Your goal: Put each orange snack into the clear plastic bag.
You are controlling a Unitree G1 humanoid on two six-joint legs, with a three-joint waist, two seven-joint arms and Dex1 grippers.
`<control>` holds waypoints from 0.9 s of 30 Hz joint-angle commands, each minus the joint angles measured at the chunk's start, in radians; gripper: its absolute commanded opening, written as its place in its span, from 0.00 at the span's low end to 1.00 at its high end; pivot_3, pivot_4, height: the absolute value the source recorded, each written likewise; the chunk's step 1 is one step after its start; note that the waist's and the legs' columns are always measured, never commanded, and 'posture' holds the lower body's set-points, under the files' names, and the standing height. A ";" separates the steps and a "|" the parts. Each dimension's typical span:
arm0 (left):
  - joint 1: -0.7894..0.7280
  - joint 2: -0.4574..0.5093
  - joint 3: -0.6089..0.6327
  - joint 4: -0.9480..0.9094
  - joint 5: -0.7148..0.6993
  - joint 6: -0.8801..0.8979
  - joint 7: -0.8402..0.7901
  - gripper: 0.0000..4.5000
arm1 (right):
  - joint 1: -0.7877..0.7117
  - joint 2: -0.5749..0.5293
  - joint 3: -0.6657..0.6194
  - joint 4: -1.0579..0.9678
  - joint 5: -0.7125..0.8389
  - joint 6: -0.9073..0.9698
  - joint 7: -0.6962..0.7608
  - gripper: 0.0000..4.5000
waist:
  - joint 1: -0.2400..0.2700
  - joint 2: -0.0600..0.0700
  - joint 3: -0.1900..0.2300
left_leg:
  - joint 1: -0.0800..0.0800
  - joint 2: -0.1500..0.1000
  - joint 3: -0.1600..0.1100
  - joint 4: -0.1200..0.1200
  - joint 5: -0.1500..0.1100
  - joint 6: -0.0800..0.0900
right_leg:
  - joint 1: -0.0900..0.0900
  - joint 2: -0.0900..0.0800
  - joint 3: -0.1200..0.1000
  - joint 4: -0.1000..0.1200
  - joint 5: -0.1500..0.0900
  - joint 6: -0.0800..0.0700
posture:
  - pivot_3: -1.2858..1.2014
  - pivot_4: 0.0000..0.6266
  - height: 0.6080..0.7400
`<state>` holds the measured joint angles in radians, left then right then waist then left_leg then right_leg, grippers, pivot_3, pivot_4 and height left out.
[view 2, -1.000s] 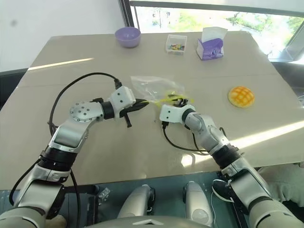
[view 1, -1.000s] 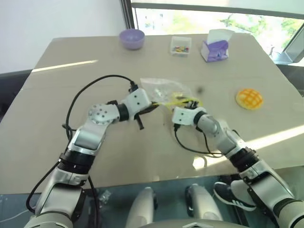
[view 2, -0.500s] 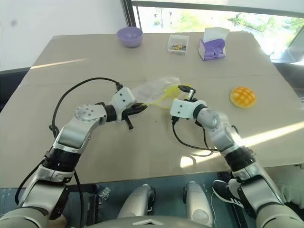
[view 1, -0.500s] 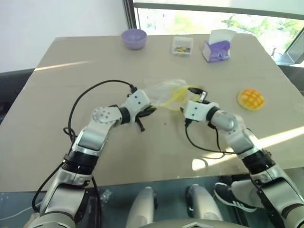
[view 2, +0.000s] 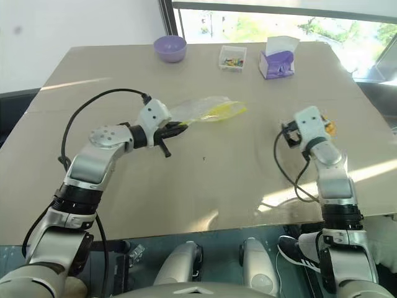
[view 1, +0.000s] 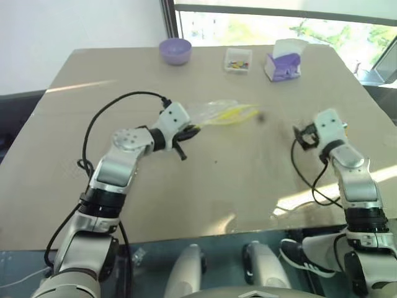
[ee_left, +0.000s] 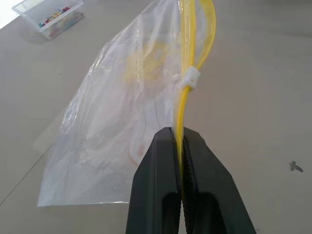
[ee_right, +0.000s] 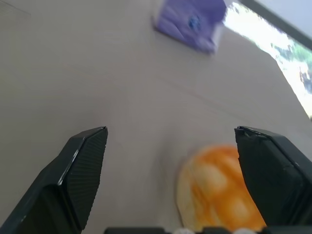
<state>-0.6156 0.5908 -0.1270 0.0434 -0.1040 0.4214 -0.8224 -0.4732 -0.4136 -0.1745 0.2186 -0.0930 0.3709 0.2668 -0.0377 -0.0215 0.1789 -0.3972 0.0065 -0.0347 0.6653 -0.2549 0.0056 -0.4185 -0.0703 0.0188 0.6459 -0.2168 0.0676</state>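
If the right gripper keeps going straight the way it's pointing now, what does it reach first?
Most likely the orange snack, which lies on the table just ahead between the open fingers of the right gripper, nearer one finger. The purple tissue box sits well beyond it. Depth is hard to judge.

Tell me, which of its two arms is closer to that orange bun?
The right. Its open fingers sit either side of the orange snack, not yet touching. The left gripper is across the table, shut on the clear plastic bag.
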 commanded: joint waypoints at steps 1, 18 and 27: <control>-0.021 0.008 0.019 -0.006 -0.002 -0.027 -0.004 0.04 | -0.063 -0.001 -0.070 0.099 0.034 -0.016 -0.089 0.99 | -0.002 0.000 0.000 | 0.000 0.000 0.000 0.000 0.000 0.000 | 0.000 0.000 0.000 0.000 0.000 0.000 | 0.52 0.24 1.00; -0.004 0.003 0.028 -0.029 -0.014 -0.015 0.005 0.04 | -0.093 -0.014 -0.050 0.238 0.094 -0.192 -0.114 0.19 | -0.004 0.000 0.000 | 0.000 0.000 0.000 0.000 0.000 0.000 | 0.001 0.000 0.000 0.000 0.000 0.000 | 0.52 0.24 1.00; -0.006 -0.004 0.028 -0.030 -0.018 -0.016 0.015 0.04 | 0.090 -0.054 0.092 -0.397 0.315 -0.006 0.243 0.19 | -0.002 0.002 0.001 | 0.000 0.000 0.000 0.000 0.000 0.001 | 0.000 0.000 0.000 0.000 0.000 0.000 | 0.52 0.24 1.00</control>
<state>-0.6134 0.5834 -0.1237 0.0479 -0.1198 0.4158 -0.8138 -0.3943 -0.4543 -0.1081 -0.0560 0.1705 0.3149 0.4505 -0.0394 -0.0193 0.1800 -0.3973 0.0073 -0.0359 0.6655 -0.2553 0.0062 -0.4183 -0.0697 0.0181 0.6460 -0.2168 0.0678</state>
